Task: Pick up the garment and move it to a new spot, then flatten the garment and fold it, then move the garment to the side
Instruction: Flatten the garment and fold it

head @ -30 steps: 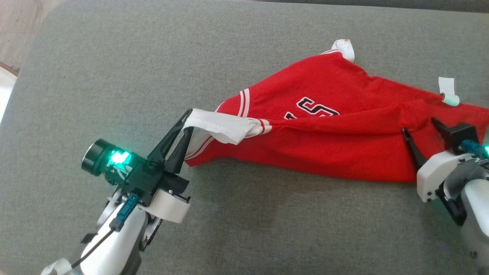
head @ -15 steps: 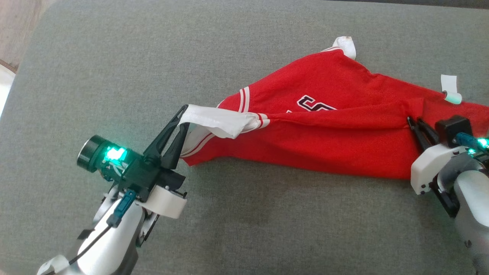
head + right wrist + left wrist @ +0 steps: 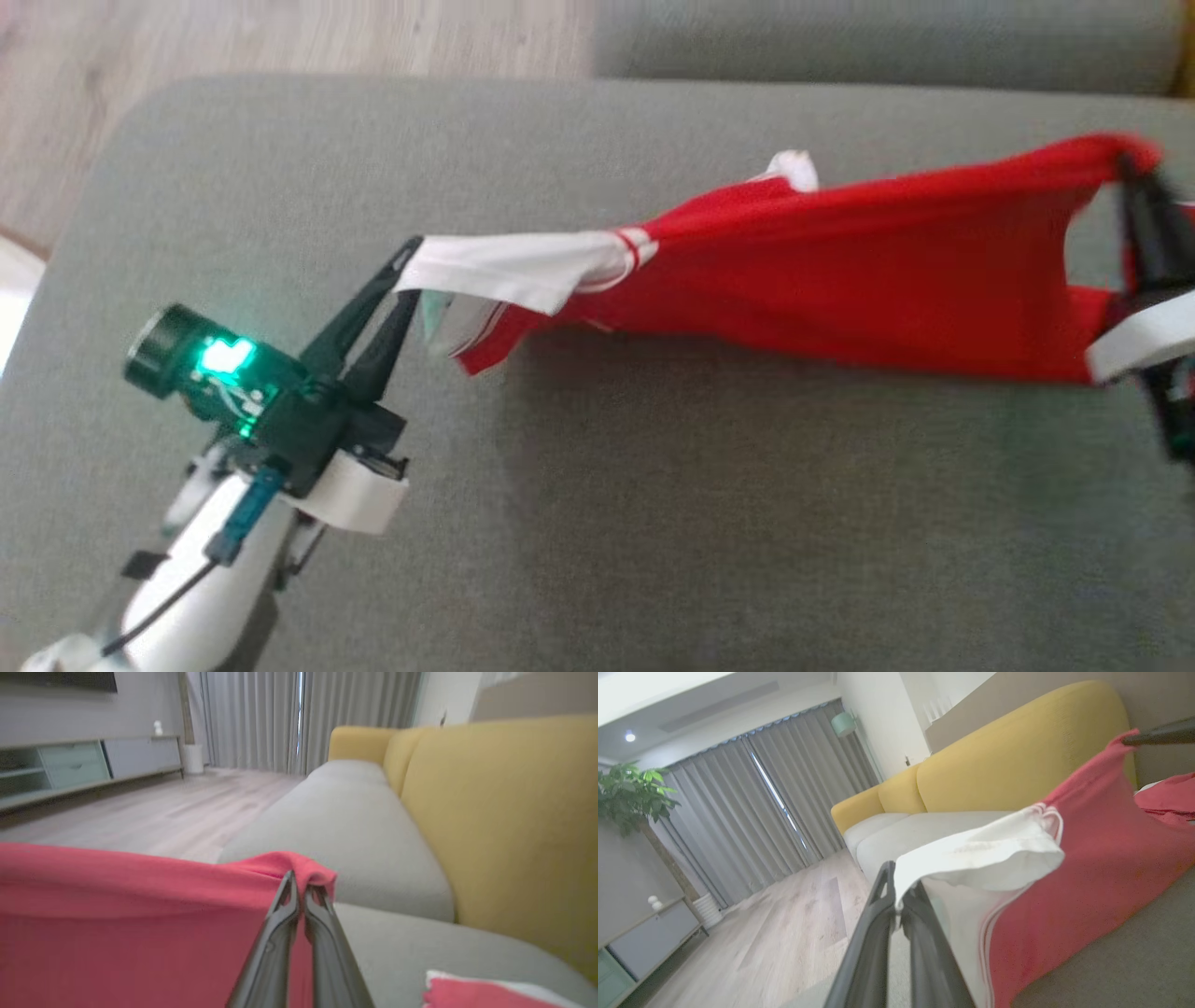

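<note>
Since a second ago my right tool (image 3: 1137, 177) has shut on a red edge of the garment (image 3: 840, 271) and raised it toward the upper right of the frame; the camera has tilted too. My left tool (image 3: 409, 266), left of centre, is clamped on the white sleeve (image 3: 509, 266). The garment hangs stretched between the two across the middle of the frame, its lower edge seeming to rest on the grey cushion (image 3: 653, 513).

To lift well, I judge both tools should rise together and level, keeping the cloth taut but not strained, until the lower edge clears the cushion before carrying.

My right tool is blurred and cut off at the right edge. How much cloth either tool has pinched is hard to tell.
</note>
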You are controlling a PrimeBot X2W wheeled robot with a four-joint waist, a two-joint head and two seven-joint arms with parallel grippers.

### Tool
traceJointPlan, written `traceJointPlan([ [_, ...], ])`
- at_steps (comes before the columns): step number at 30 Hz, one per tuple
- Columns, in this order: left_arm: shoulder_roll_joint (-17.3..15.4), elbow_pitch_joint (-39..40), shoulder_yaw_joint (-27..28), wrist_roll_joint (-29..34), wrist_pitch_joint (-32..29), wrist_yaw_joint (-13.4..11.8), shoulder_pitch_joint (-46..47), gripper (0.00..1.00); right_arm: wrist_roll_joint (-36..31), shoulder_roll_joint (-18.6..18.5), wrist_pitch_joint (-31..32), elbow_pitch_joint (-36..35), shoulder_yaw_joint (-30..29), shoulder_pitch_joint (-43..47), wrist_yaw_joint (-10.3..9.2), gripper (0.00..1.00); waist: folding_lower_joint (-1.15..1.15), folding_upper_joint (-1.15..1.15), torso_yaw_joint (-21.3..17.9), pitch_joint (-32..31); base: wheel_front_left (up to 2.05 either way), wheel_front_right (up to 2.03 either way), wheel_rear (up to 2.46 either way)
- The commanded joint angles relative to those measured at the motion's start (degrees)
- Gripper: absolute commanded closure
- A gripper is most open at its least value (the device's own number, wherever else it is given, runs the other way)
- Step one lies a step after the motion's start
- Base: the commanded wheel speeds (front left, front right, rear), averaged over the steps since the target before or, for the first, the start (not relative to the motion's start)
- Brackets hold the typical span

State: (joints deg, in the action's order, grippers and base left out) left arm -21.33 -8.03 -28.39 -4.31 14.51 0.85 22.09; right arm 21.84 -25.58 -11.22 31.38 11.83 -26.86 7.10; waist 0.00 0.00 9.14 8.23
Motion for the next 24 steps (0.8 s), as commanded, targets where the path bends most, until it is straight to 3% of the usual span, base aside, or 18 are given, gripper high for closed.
traceJointPlan([
  [1,-2.86,2.76,3.21,0.56,0.49,0.33,3.95,1.00,0.70,-2.89,-0.26,-4.02,-1.55,0.97,0.39,1.00,0.00,0.00,-1.75,-3.31,0.00,0.00,0.00],
  [5,-5.72,6.97,4.29,1.59,0.49,1.48,6.87,1.00,2.07,-5.08,3.11,-15.39,-8.71,3.63,0.39,1.00,0.00,0.00,-3.43,-7.13,0.00,0.00,0.00],
  [11,-9.42,12.33,6.53,1.41,0.22,3.39,13.30,1.00,4.13,-5.38,13.02,-33.03,-17.40,7.69,0.39,1.00,0.00,0.00,-5.68,-10.07,0.00,0.00,0.00],
  [15,-11.39,13.68,7.89,0.42,-1.48,4.64,19.58,1.00,4.92,-5.58,18.28,-40.21,-20.68,7.16,0.39,1.00,0.00,0.00,-6.79,-9.71,0.00,0.00,0.00],
  [19,-12.41,9.39,7.54,-2.45,-3.33,5.90,26.65,1.00,6.75,-5.63,22.33,-40.40,-16.72,1.74,0.39,1.00,0.00,0.00,-8.25,-8.25,0.00,0.00,0.00],
  [24,-14.40,-1.11,2.90,-4.55,-4.96,6.56,37.02,1.00,9.18,-3.99,25.39,-30.27,-7.30,-11.87,0.39,1.00,0.00,0.00,-9.68,-3.29,0.00,0.00,0.00],
])
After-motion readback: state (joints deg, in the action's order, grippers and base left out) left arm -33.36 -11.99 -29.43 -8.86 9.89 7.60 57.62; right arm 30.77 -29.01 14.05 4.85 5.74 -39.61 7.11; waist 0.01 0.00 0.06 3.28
